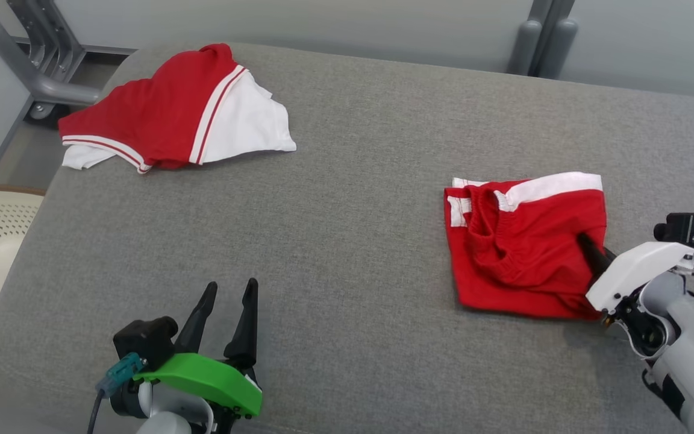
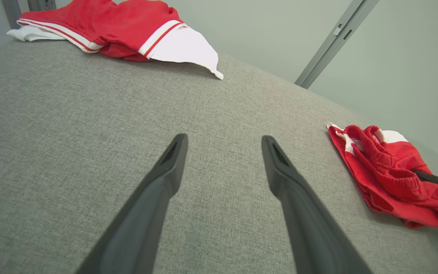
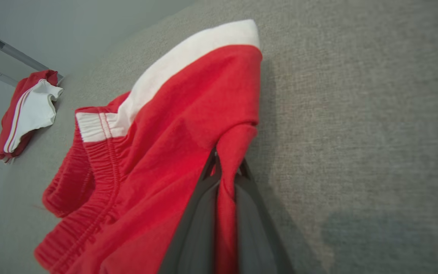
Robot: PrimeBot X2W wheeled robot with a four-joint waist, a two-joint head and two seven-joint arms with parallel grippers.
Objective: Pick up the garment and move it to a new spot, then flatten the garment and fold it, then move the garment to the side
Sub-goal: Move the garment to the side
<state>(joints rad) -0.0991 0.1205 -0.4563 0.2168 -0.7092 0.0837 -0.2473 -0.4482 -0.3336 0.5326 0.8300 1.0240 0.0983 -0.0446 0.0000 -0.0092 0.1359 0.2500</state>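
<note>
Pinched together on a ridge of red cloth, the right tool (image 3: 224, 163) has its two dark fingers almost touching, with only the fabric between them. What it grips is the red shorts (image 3: 158, 152), caught at the edge that lies nearest this tool. From that pinch the shorts spread ahead and to the tool's left, the gathered waistband on the left and a white band along the far edge. The shorts lie loosely folded on the grey fabric surface (image 1: 353, 199), and whether the gripped fold is raised off it cannot be told. The left tool (image 1: 231, 289) sits low over bare surface with its fingers spread wide and nothing between them. In its own wrist view the red shorts (image 2: 390, 171) lie off to its right, well apart from it, with one dark finger of the right tool (image 2: 435, 179) reaching in over them. Far ahead of the left tool and a little to its left, a second red-and-white garment (image 1: 172, 108) lies bunched near the surface's far edge.
</note>
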